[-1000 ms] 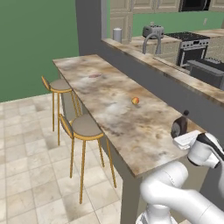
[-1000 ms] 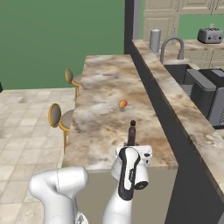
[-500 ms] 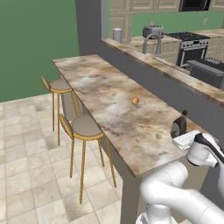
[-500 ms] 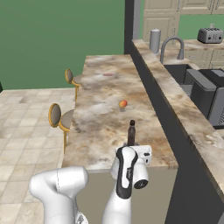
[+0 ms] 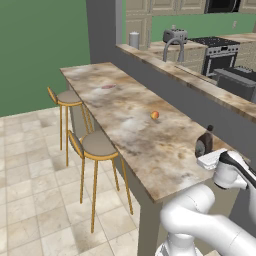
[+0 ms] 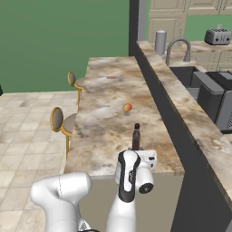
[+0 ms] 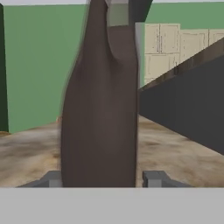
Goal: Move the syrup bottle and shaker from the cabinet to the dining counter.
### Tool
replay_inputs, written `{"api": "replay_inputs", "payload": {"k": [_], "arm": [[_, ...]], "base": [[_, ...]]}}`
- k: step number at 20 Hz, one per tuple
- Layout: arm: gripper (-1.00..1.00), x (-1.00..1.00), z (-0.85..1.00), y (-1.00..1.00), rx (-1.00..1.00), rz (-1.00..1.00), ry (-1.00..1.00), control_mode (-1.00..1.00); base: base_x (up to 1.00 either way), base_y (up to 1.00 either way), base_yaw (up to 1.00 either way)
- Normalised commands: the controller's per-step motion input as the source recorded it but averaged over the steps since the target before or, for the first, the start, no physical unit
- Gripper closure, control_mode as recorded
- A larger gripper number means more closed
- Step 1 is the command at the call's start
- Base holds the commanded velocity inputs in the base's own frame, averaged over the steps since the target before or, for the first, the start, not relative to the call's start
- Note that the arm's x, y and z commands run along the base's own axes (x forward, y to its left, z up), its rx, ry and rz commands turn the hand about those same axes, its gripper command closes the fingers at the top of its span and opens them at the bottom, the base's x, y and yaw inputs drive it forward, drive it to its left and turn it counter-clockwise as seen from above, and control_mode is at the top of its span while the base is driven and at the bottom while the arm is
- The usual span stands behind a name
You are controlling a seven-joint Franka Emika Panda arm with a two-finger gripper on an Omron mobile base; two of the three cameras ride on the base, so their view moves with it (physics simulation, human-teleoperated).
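The claw (image 7: 103,178) straddles the upright syrup bottle (image 7: 100,109) over the dining counter (image 5: 125,115).

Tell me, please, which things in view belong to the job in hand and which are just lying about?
Belong to the job:
- dark brown squeeze syrup bottle, upright between the tool's fingers
- long tan-brown marbled dining counter, under the bottle

Just lying about:
- small orange round fruit on the counter
- two gold-legged stools
- silver toaster
- curved grey faucet
- grey canister

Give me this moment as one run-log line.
gripper: straddling dark brown syrup bottle, grip unclear | bottle: upright over tan marbled dining counter near end | small orange ball: mid-counter | shaker: unseen
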Motion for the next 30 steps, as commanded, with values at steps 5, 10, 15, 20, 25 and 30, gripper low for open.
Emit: {"api": "replay_inputs", "payload": {"k": [5, 10, 15, 20, 25, 30], "arm": [[-1.0, 0.0, -0.05, 0.0, 0.0, 0.0, 0.01, -1.0], [-1.0, 0.0, 0.03, -0.04, 0.0, 0.0, 0.0, -1.0], [-1.0, -0.04, 0.31, -0.13, 0.0, 0.0, 0.0, -1.0], [-1.0, -0.21, 0.49, -0.12, 0.0, 0.0, 0.03, -1.0], [-1.0, -0.44, 0.35, -0.03, 0.0, 0.0, 0.09, -1.0], [-1.0, -0.58, 0.45, 0.0, 0.0, 0.0, 0.03, -1.0]], "base": [[0.0, 0.0, 0.0], [0.0, 0.0, 0.0], [0.0, 0.0, 0.0], [0.0, 0.0, 0.0], [0.0, 0.0, 0.0], [0.0, 0.0, 0.0]]}}
